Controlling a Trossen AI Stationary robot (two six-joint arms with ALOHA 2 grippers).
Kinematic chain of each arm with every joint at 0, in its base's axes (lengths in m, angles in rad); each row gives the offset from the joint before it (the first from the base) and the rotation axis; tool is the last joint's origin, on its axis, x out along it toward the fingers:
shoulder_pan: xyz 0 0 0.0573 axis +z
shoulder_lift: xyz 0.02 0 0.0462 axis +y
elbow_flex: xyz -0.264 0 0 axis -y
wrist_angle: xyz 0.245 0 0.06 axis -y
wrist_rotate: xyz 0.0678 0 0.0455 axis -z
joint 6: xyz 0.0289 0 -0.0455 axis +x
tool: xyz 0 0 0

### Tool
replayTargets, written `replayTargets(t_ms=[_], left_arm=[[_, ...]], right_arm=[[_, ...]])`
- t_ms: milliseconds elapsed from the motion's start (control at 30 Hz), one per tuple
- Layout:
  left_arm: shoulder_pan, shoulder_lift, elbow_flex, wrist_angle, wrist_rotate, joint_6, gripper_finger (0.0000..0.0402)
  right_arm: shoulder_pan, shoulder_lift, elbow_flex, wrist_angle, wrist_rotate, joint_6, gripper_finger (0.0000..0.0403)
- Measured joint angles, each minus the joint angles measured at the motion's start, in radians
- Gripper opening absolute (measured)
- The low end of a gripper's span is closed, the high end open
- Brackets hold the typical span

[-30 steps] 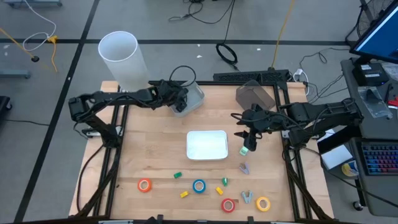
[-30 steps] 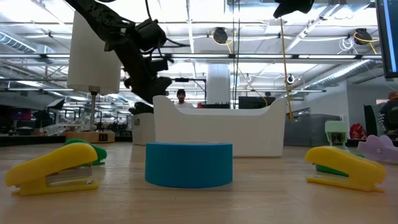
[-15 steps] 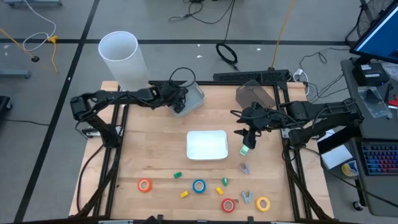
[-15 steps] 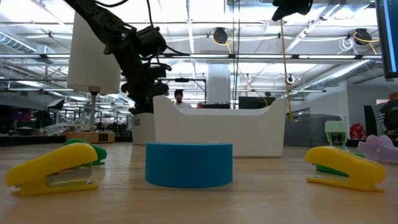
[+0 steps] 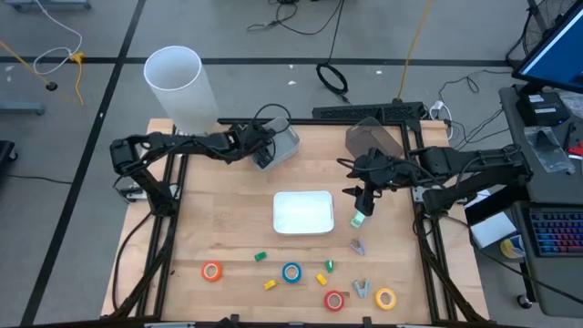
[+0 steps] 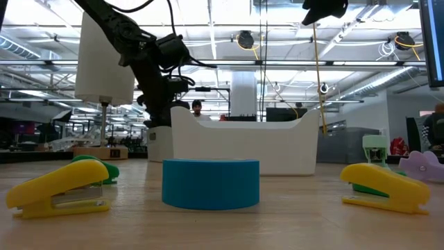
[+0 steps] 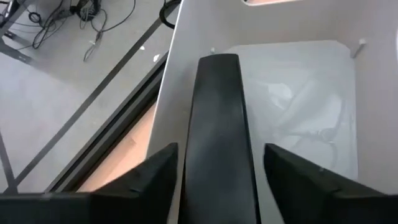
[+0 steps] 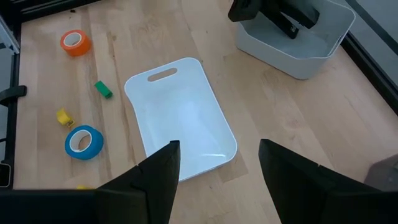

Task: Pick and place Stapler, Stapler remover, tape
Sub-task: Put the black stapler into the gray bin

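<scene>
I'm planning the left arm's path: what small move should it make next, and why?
Probably keep the left gripper low and close it: it is down in the grey plastic bin, fingers closing around a black object, while the blue tape roll and the others lie far off near the table's front. The right gripper waits beside the white tray.

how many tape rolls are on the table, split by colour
orange tape roll: 1
blue tape roll: 1
red tape roll: 1
yellow tape roll: 1
total: 4
</scene>
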Motion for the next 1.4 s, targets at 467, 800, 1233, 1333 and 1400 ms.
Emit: replayTargets(t_ms=[467,800,1233,1333,1400], left_arm=[[0.0,-0.002,0.0,0.022,0.006,-0.012,0.0138],[0.005,-0.089,0.0,0.171,0.005,-0.002,0.014],[0.027,0.011,0.0,0.196,0.06,0.027,0.0144],[0.034,0.034,0.001,0.217,0.064,0.03,0.0147],[0.039,0.057,0.0,0.238,0.076,0.039,0.0147]], right_arm=[[-0.006,0.0,0.0,0.0,0.0,0.003,0.021],[-0.006,0.0,0.0,0.0,0.0,0.007,0.021],[-0.006,0.0,0.0,0.0,0.0,0.007,0.021],[-0.006,0.0,0.0,0.0,0.0,0.007,0.021],[-0.006,0.0,0.0,0.0,-0.001,0.012,0.021]])
